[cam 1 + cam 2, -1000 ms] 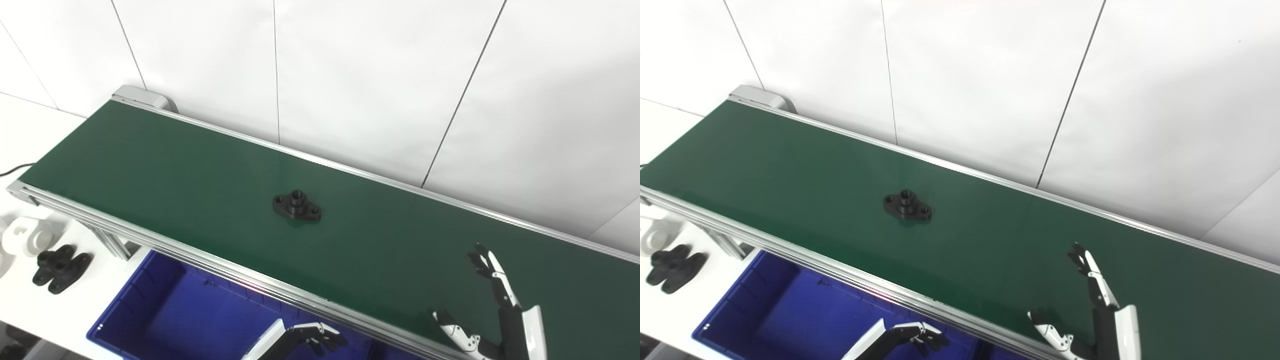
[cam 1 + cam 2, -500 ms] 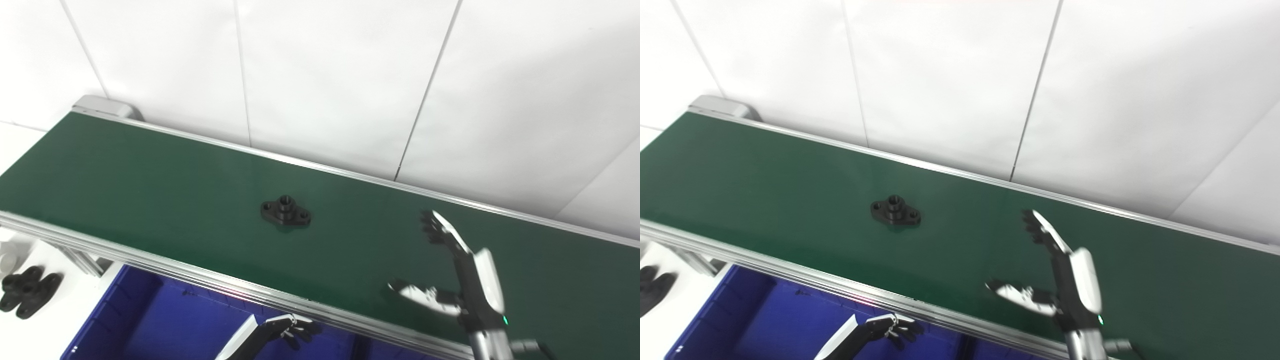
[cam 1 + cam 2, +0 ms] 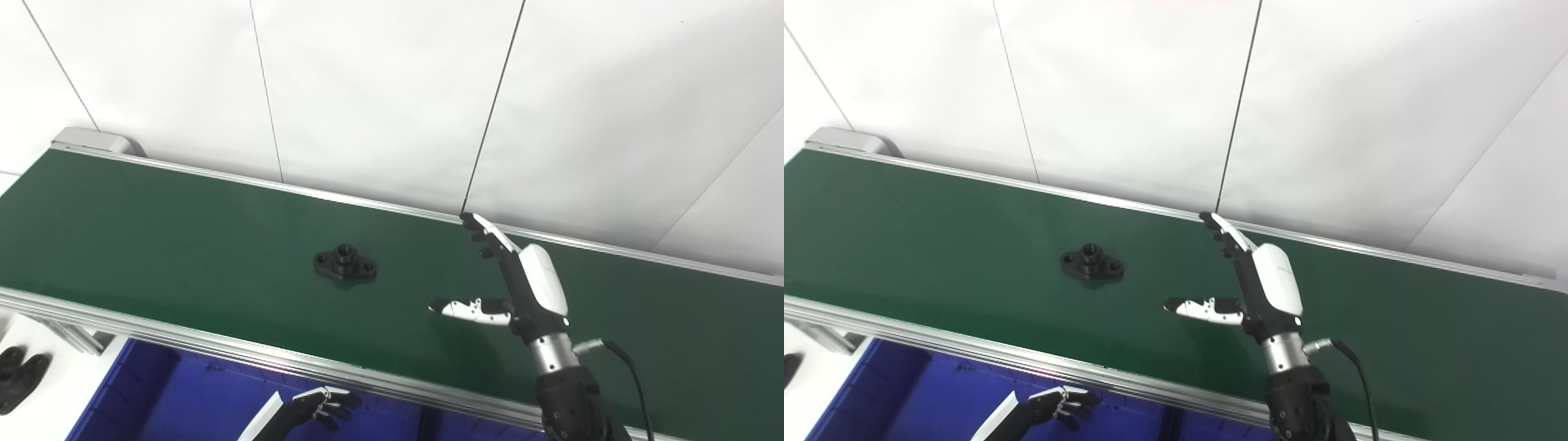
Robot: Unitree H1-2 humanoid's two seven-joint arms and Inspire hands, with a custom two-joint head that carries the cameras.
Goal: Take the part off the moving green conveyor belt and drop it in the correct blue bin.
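Well apart: part (image 3: 345, 262), right hand (image 3: 520, 282)

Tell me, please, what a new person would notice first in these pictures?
First the long green conveyor belt crossing the picture before a white wall, with one black part lying near its middle. Next the right hand, open above the belt to the right of the part, not touching it.

You see a white wall (image 3: 380, 92) of large flat panels behind, with thin dark seams (image 3: 490, 116) between them. The light is bright and even. At the lower left, a white surface (image 3: 24, 334) shows.
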